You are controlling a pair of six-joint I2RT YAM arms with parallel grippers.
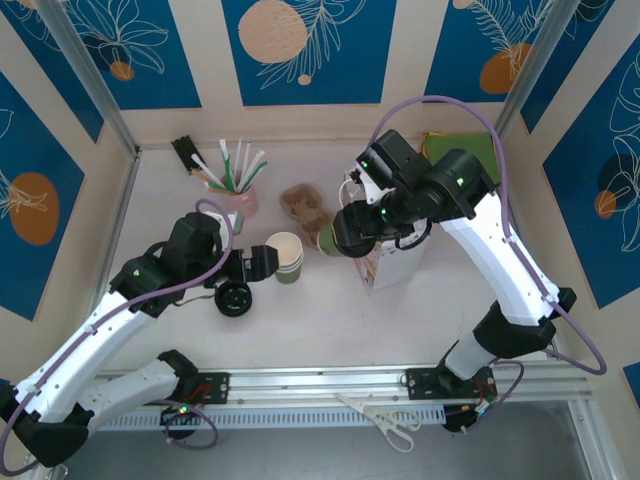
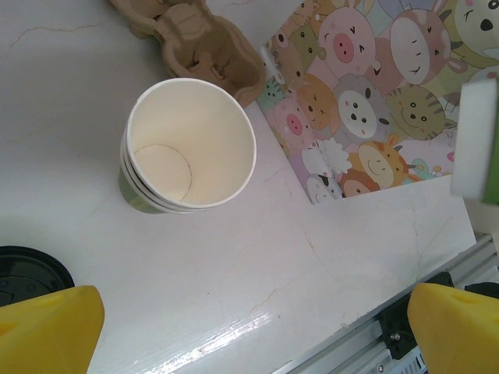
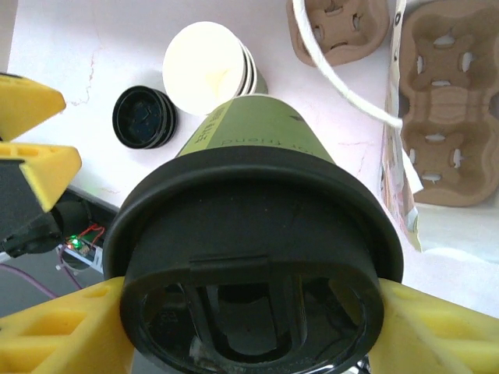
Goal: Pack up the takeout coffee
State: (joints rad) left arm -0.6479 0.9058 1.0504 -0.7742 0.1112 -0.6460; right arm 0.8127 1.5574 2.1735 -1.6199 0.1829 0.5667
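The olive-green takeout coffee [image 3: 251,144], black lid [image 3: 257,226] on, hangs tipped sideways in the right pincer [image 3: 249,327].

Spread fingers [image 2: 47,331] frame stacked cups [image 2: 191,144] beside a cartoon-printed bag [image 2: 366,101].

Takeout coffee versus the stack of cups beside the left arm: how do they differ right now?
The takeout coffee wears a black lid; the stack of cups is open, cream insides showing. The takeout coffee is clamped in the right tool, tilted; the stack of cups stands upright on the table. Both are olive green outside.
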